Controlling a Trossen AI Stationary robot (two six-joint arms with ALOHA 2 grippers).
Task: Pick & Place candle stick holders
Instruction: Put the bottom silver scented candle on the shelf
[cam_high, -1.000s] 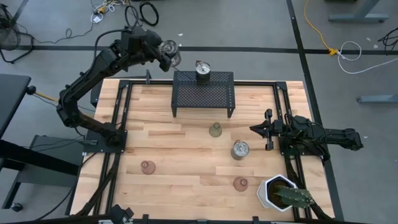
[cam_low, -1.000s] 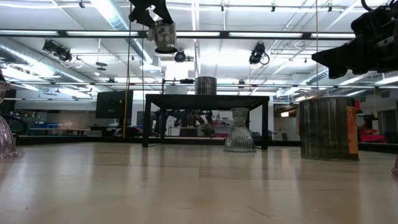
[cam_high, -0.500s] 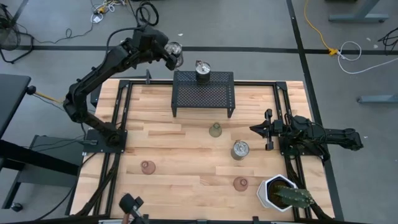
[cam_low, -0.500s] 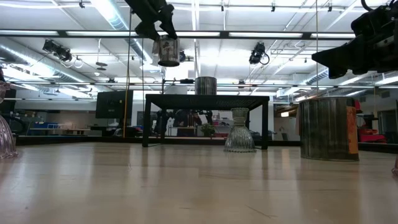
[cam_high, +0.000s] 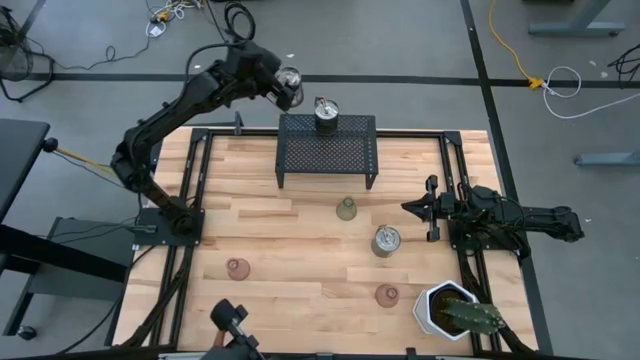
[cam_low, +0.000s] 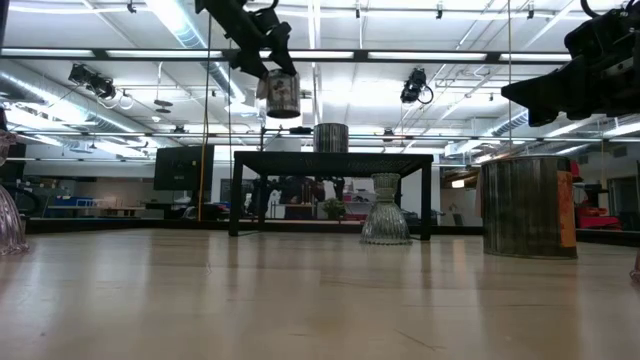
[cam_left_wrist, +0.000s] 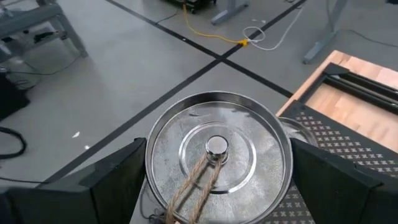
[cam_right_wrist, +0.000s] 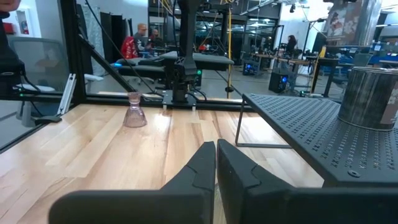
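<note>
Over the last second the silvery holder (cam_high: 289, 80) carried by the left gripper (cam_high: 283, 85) has been brought sideways, from out past the table's far-left edge toward the black mesh rack (cam_high: 327, 148). It is now held high in the air just beside the rack's left end, not yet over the mesh. In the low view the held can (cam_low: 279, 94) hangs above and to the left of the second silvery holder (cam_low: 331, 137), which already stands on the rack top. This is judged to be the carry stage of a placement on the rack, with lowering and release not yet done.

The left gripper is seen clasping the can by its sides, fingers spread wide around it. In the left wrist view the can's round metal face (cam_left_wrist: 217, 152) fills the frame, with concentric pressed rings, a small central stud and a loop of twine; it looks rigid, smooth and shiny.

The right gripper (cam_high: 411, 207) is parked well up in the air at the table's right side with its fingers (cam_right_wrist: 193, 177) pressed together, holding nothing, and has not moved.

On the wood are left a third silvery holder (cam_high: 386, 240), an olive-green glass cup (cam_high: 346, 209) and two pink glass cups (cam_high: 237, 268) (cam_high: 387, 295), all well apart. The cactus pot (cam_high: 446, 309) sits at the near-right corner. Several holders are therefore judged to remain unplaced.
</note>
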